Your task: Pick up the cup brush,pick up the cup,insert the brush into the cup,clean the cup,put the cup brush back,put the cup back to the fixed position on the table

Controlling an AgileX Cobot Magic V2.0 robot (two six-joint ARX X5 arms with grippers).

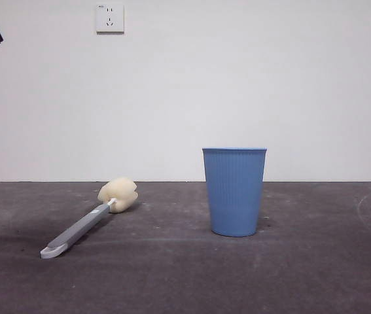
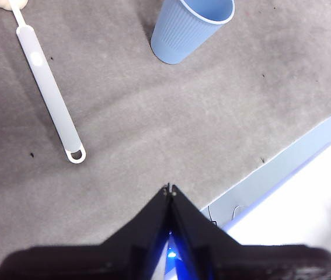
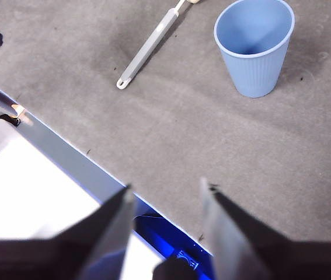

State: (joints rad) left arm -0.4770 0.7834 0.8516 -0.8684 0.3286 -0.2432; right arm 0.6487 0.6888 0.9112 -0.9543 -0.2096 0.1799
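Two idle end effectors, left (image 2: 169, 188) clenched, right (image 3: 166, 192) released; cup (image 1: 234, 191) beside cup brush (image 1: 90, 218).

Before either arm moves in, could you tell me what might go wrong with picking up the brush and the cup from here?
1. The cup brush lies flat on the table, so its thin handle could slip or skid under a grasp.
2. The cup stands upright and unsupported; a sideways nudge could tip it.
3. The left gripper is shut and must open first; the right gripper is already open.
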